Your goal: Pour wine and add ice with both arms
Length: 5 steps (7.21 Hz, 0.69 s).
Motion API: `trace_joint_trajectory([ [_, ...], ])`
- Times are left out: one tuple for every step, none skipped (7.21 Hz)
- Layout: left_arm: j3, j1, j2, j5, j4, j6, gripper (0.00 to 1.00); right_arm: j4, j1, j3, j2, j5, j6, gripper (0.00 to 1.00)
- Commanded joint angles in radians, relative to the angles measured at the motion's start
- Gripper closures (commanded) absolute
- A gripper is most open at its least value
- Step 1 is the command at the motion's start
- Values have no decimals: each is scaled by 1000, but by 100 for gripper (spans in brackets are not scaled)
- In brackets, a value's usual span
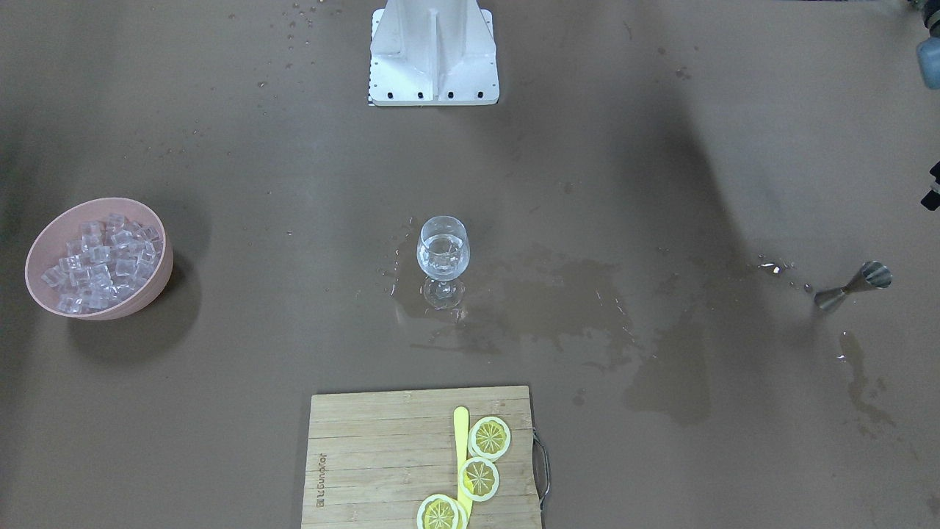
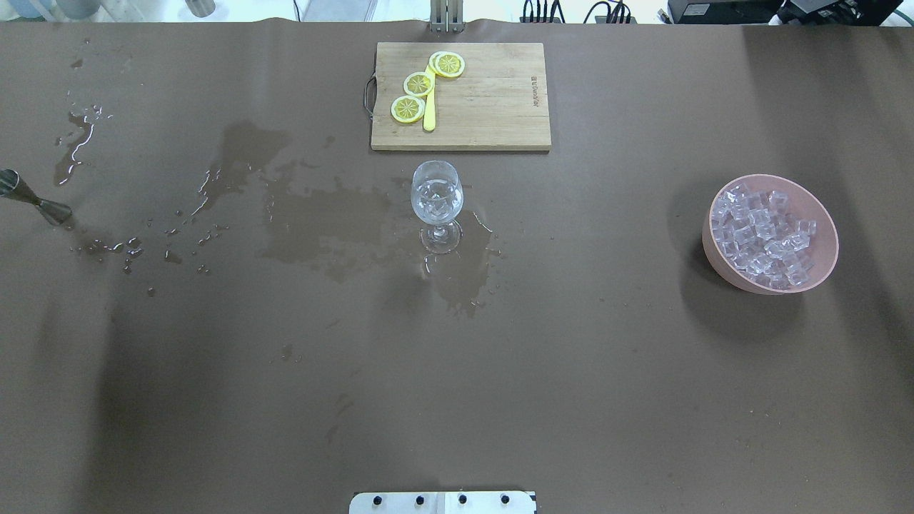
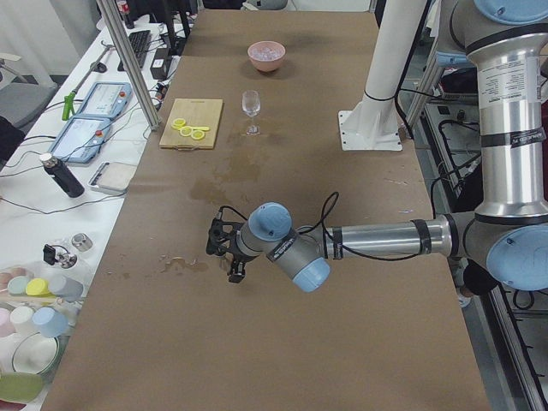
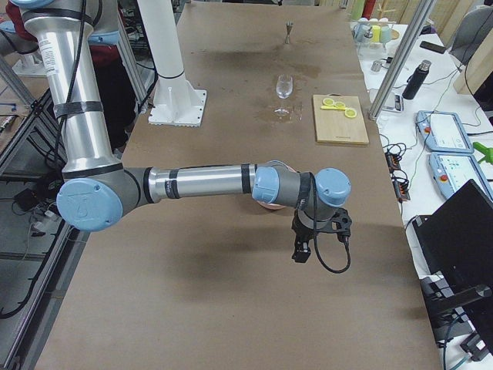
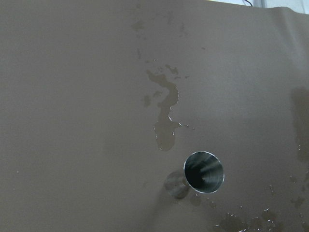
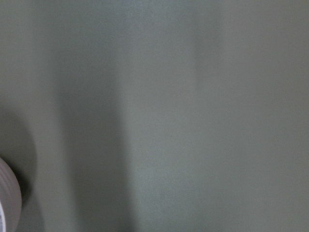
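Logged brown surface [image 2: 571, 357] with wet patches [image 2: 321, 214] spreading from centre toward the left arm's side. Found left arm [image 3: 377, 240] reaching low over that end and right arm [image 4: 200, 183] reaching low over the opposite end. Noted bamboo cutting board [image 2: 485, 107] at the edge far from the base, carrying three lemon slices [image 2: 419, 84] and a yellow knife [image 2: 429, 114]. Noted pink bowl [image 2: 810, 203] on the right arm's side, heaped with ice [image 2: 764, 235]. Located right end effector [image 4: 316, 235] above the surface just beside that bowl. Saw only a sliver of rim at the lower-left corner of its wrist view, with the ice outside that view. Found its fingers apart. Recorded stemmed glass [image 1: 443, 257] upright at centre, holding the wine [image 2: 436, 202], well apart from both end effectors. Recorded steel jigger [image 5: 203, 172] upright beneath left end effector [image 3: 224, 253], mouth up, lower right of centre in its wrist view. Found fingers apart there too.
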State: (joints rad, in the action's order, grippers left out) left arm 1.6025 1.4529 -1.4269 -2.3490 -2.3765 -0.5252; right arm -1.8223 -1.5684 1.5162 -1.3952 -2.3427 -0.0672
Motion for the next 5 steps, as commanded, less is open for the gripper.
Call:
trace_joint_trajectory([
  [28, 53, -30, -1, 167, 161, 2, -5, -1, 4, -1, -3, 3, 0],
  [28, 82, -30, -15, 196, 186, 2, -6, -4, 4, -2, -3, 3, 0],
  [30, 90, -36, -16, 248, 239, 2, -6, -4, 4, -4, -3, 3, 0],
  [31, 99, -58, -16, 287, 263, 2, -6, -4, 5, -5, -3, 3, 0],
  [31, 99, -58, -13, 290, 264, 2, -8, -4, 4, -5, -1, 3, 0],
])
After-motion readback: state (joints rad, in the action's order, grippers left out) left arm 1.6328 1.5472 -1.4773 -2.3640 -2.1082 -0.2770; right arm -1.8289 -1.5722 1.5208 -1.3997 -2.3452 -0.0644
